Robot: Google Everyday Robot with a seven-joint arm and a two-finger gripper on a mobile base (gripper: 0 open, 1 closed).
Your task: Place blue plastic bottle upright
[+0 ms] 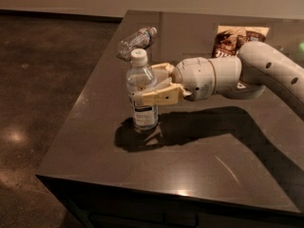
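The blue plastic bottle [142, 93] stands upright on the dark grey table [199, 175], white cap on top, pale label with a dark text panel low on its body. My gripper [148, 85] reaches in from the right at mid-height of the bottle. Its cream fingers [159, 97] sit on either side of the bottle and are opening. The bottle's base looks to be resting on the table, over its shadow.
A smaller clear bottle [137, 39] lies on its side at the table's far left edge. A brown snack bag [233, 40] lies at the back right, behind my arm. The table's left edge runs close to the bottle; dark floor lies beyond.
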